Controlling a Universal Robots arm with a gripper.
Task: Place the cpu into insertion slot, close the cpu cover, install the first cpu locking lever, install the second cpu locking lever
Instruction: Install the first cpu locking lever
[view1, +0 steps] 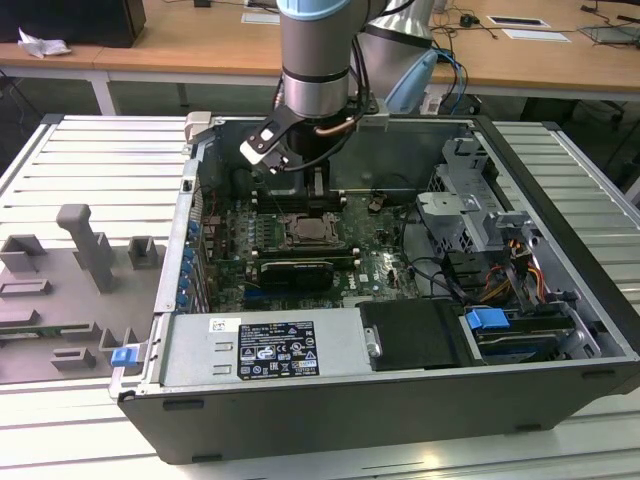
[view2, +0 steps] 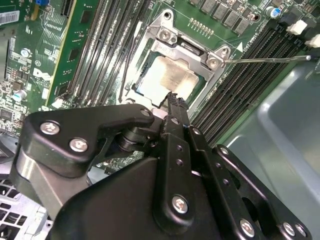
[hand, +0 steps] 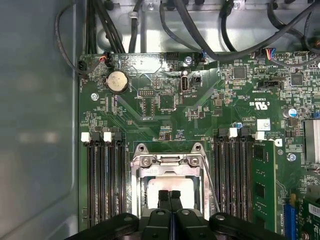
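The cpu (hand: 150, 189) (view2: 172, 77) lies in the insertion slot (hand: 141, 149) (view2: 165, 35) on the green board, its pale metal face showing. The silvery cpu cover (hand: 167, 161) (view2: 192, 52) lies flat over it as a frame. My gripper (hand: 170, 194) (view2: 174, 96) is shut with nothing between its fingers, and its tips hang just over the chip's face. One thin locking lever (view2: 265, 59) (hand: 210, 182) stands free beside the socket, angled away over the memory slots. In the exterior view the gripper (view1: 316, 190) is low inside the case, above the socket (view1: 305, 232).
Long black memory slots (hand: 104, 185) (hand: 235, 170) flank the socket on both sides. Black cables (hand: 200, 30) run along the case wall beyond the board. A drive cage (view1: 470, 200) and wiring fill the case at the exterior view's right. Grey fixtures (view1: 90, 250) stand outside the case.
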